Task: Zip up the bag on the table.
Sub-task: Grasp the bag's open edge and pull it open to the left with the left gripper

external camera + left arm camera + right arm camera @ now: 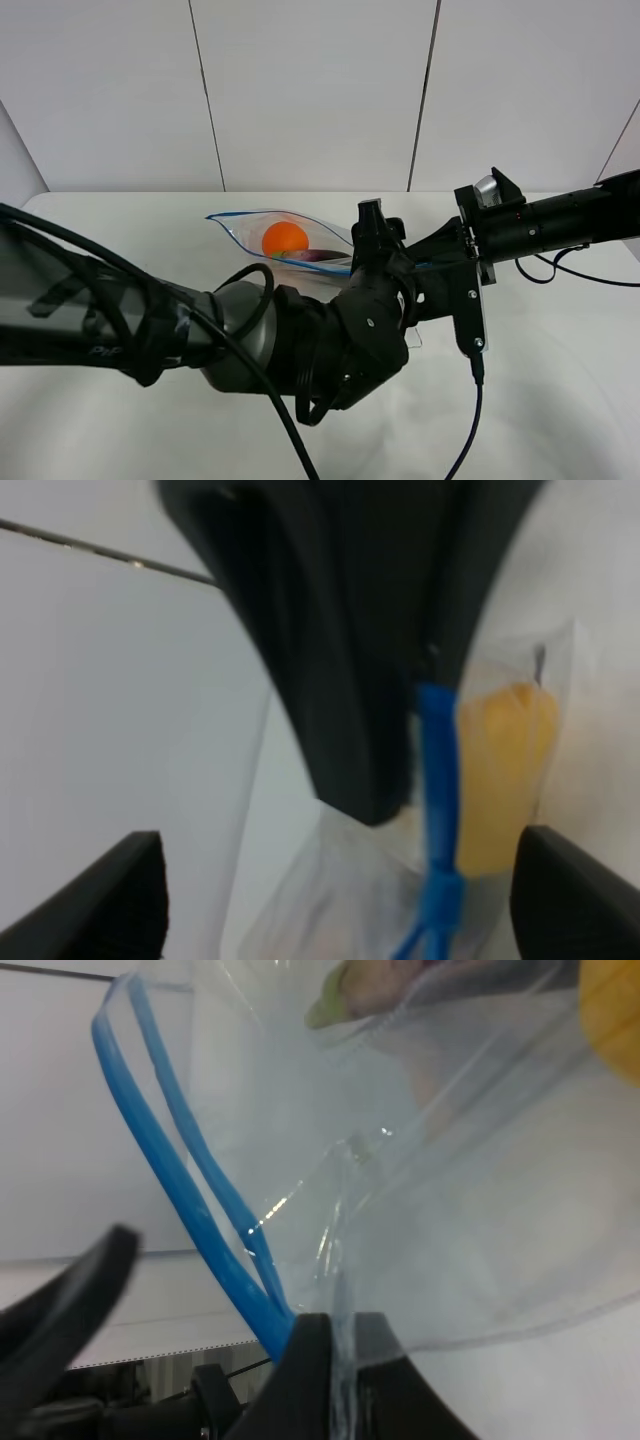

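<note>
Arms crowd the exterior high view: the left arm sweeps in from the near left and the right arm from the right. They meet over one end of the bag, which lies toward the back middle of the white tabletop. An orange and something dark purple (probably the eggplant) show through it. The left wrist view looks along the blue zipper strip, with the orange just behind it. The left gripper stands wide, one finger to each side of the strip and not touching it, seemingly posed to close on it and run along. A black blurred body hangs over the strip's far part. In the right wrist view the right gripper is pinched narrow on the bag's film right where the two blue tracks merge, likely to anchor that end. Beyond it the tracks gape apart, so the mouth is unsealed.
</note>
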`<state>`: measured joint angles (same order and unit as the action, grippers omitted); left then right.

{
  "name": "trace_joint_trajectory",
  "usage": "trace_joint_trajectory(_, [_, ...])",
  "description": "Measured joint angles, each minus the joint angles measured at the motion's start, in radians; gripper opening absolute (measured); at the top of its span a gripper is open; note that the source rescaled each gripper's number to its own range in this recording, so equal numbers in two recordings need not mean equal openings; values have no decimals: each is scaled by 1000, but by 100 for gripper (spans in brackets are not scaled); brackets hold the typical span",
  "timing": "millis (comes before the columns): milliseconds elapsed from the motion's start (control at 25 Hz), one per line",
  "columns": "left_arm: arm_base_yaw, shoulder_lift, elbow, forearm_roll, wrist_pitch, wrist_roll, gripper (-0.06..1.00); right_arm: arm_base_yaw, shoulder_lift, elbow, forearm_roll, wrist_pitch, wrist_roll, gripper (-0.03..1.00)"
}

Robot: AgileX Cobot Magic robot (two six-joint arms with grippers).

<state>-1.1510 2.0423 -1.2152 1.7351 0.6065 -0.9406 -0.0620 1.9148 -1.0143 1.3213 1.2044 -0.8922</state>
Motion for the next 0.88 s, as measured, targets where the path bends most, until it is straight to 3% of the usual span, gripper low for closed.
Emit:
trace_joint_trajectory(200, [5,4,0,0,10,0,74,0,0,0,-5,0,1,0])
trace_joint_trajectory(880, [5,4,0,0,2,2,44,0,0,0,-5,0,4,0])
